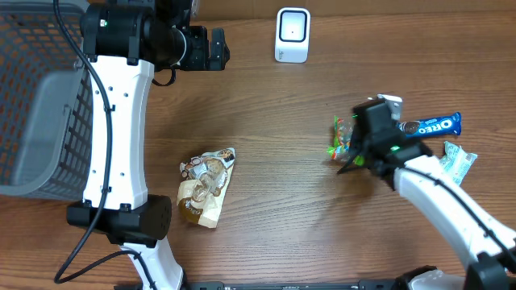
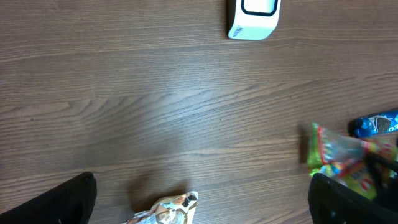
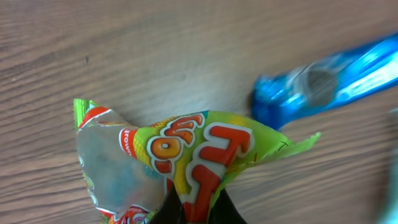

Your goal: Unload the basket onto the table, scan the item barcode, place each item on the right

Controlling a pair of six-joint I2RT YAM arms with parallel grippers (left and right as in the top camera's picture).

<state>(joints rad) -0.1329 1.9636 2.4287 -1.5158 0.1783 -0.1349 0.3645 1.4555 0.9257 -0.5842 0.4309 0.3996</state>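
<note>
Right claw [image 3: 194,208] was clamped tight on the crinkly green-and-orange plastic candy bag [image 3: 186,155], over on the right of the wood-grain surface [image 1: 282,161] just beside the blue Oreo pack [image 1: 431,126], while the left claw [image 1: 218,50] hung wide open near the white boxy scanner [image 1: 292,35].

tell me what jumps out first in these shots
The bright green and orange candy bag grabs the eye, pinched in the shut right gripper on the right, beside a blue Oreo pack. Next, the white barcode scanner stands at the far edge, and a grey mesh basket fills the left.
</note>
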